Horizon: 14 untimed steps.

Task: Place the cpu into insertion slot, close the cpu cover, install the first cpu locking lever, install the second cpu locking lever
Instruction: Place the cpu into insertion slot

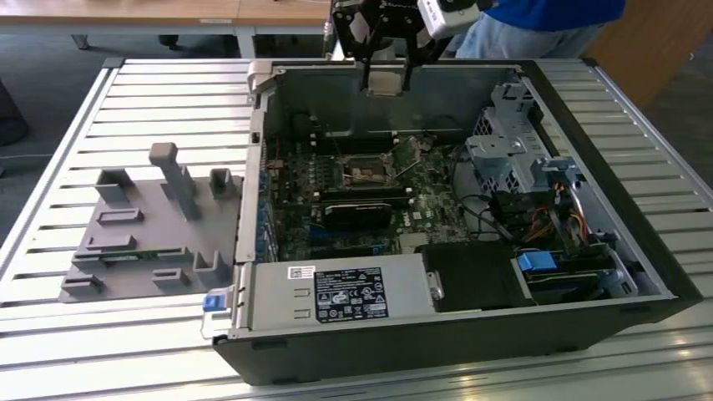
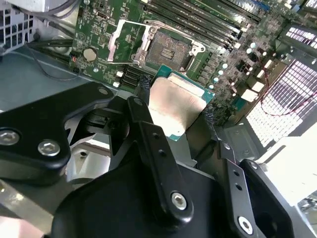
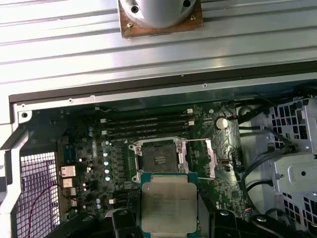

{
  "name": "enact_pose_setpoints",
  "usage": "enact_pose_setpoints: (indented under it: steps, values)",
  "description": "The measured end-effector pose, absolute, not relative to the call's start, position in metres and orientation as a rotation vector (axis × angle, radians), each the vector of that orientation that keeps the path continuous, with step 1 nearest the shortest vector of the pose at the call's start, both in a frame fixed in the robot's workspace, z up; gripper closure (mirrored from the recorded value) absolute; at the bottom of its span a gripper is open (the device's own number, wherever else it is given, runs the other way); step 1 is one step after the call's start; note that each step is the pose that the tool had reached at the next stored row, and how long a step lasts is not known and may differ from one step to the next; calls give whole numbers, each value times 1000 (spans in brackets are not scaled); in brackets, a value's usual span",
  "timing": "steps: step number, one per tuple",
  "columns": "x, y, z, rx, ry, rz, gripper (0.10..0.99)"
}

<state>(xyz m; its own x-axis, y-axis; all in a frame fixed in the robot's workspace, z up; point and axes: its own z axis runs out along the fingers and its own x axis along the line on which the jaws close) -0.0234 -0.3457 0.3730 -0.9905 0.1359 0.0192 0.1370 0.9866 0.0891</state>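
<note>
On the exterior view's left, a grey moulded fixture [image 1: 156,225] with upright posts and shallow pockets lies on the slatted metal table [image 1: 67,326]; I cannot tell what its pockets hold. Just beside it stands the open computer case [image 1: 657,284], lying on its side. Inside it, from left to right, are the green motherboard [image 1: 292,180], a labelled power supply [image 1: 340,294] along the near wall, a long black block [image 1: 356,210] in the middle and a silver drive cage [image 1: 515,154] with bundled cables on the right. The insertion slot [image 1: 366,171] sits in the board just beyond the black block, its dark contact field uncovered. In the second wrist view the cpu cover [image 2: 125,42] is swung open and lies beside the slot, and the memory slots [image 2: 208,20] run along the slot's other side. The gripper [image 1: 385,79] hangs over the far part of the case, its black fingers [image 2: 148,129] clamped against two opposite edges of the cpu [image 2: 176,106]. The chip is held flat with its silver face showing, in the air and well apart from the slot. A person in a blue top [image 1: 546,17] stands behind the table at the exterior view's upper right.
</note>
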Motion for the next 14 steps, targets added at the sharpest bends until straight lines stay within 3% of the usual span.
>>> enact_pose_setpoints:
  steps: [14]
  values:
    - [-23, -346, 372, -507, -3093, -139, 545]
